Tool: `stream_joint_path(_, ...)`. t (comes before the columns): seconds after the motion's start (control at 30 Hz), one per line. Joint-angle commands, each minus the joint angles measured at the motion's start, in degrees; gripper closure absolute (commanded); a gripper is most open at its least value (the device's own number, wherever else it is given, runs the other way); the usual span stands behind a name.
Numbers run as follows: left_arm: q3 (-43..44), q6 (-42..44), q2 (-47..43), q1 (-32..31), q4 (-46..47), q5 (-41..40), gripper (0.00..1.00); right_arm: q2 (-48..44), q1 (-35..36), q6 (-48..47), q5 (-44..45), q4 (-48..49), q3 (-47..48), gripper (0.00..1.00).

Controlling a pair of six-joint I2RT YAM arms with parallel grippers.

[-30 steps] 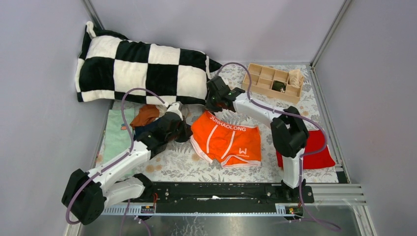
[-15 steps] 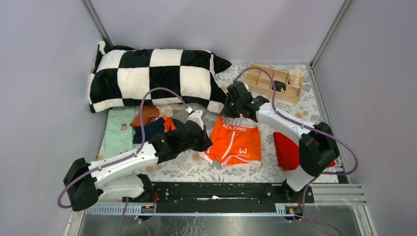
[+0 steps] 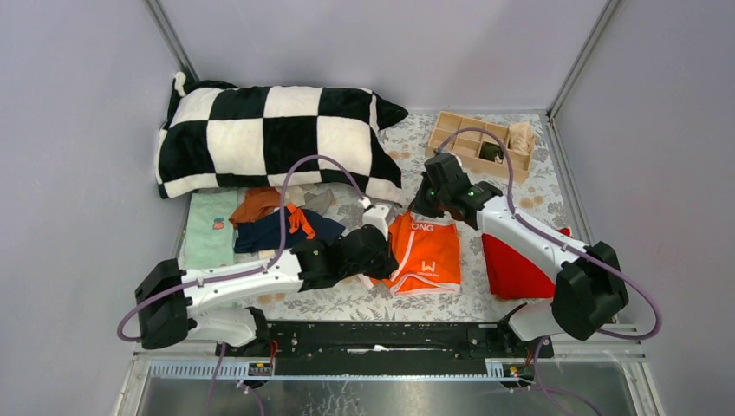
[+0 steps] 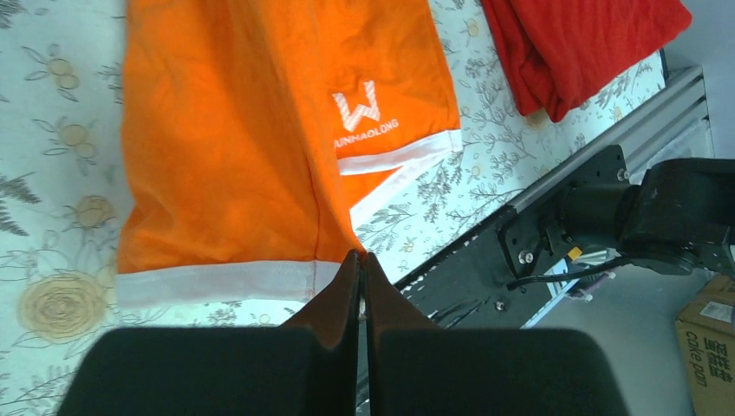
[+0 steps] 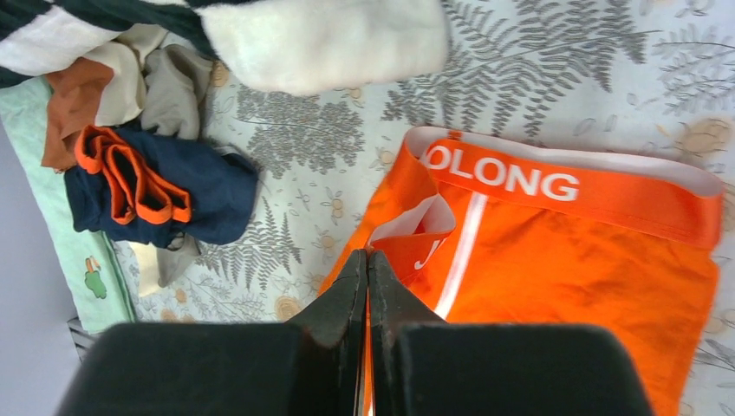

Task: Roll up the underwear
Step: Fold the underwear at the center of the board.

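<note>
1. The tabletop (image 3: 347,299) is covered with a floral-print cloth.
2. The black-and-white checked pillow (image 3: 269,139) lies along the far left of the tabletop.
3. The red cloth (image 3: 516,269) lies at the near right, just beside the orange briefs (image 3: 429,256).
4. The orange briefs lie at the centre of the tabletop. The waistband with white lettering is on the far side and the white-edged leg hems are on the near side. The left portion is held up, being folded over onto the rest.
5. A pale green cloth (image 3: 208,234) lies at the left edge.
6. The remaining underwear forms a loose pile left of centre: navy briefs with orange trim (image 3: 269,232), a rust-brown pair (image 3: 256,206), a grey pair (image 5: 173,87) and a beige pair (image 5: 121,69).
7. A wooden divided tray (image 3: 496,132) sits at the far right corner.
8. The left gripper (image 4: 358,257) is at the near hem of the orange briefs. Its jaws are fully closed, pinching the white hem edge.
9. The right gripper (image 5: 367,253) is at the waistband end. Its jaws are fully closed on a turned-over corner of the orange fabric.
</note>
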Motion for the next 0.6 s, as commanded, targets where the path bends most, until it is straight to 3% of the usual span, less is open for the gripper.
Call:
stream_joint_path(0.0, 3.2, -1.9, 3.4, -2.5, 2.4, -1.6, 1.0, -4.2, -2.3, -1.7, 0.4, -2.1, -2.2, 1.0)
stream_joint_path(0.57, 17.1, -2.8, 24.8, -4.0, 6.8, 0.4, 1.0, -3.4, -9.7, -11.1, -5.4, -4.8, -2.7, 1.0)
